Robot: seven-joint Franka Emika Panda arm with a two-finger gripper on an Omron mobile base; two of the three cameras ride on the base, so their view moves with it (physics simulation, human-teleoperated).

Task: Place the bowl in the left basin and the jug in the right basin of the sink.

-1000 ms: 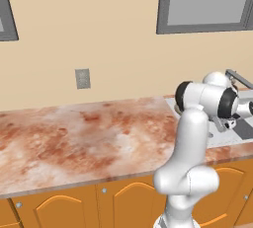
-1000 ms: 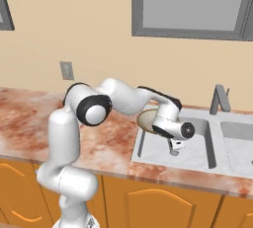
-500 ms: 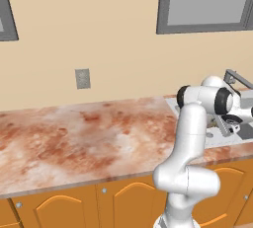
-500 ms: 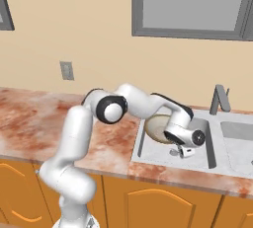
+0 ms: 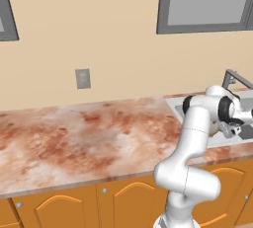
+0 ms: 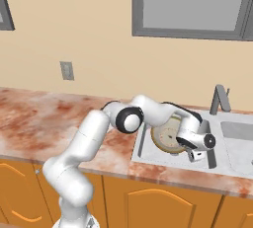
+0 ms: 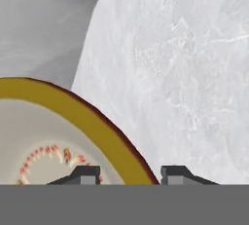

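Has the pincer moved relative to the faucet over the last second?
Yes. In the right base view the pincer has swung right, nearer the faucet, with the bowl tilted over the left basin.

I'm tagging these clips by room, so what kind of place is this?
A kitchen, rendered rather than real by the look of it. A pale double sink with a grey faucet is set into a reddish marbled counter over orange wooden cabinets, and a cream bowl is held by the pincer over the left basin.
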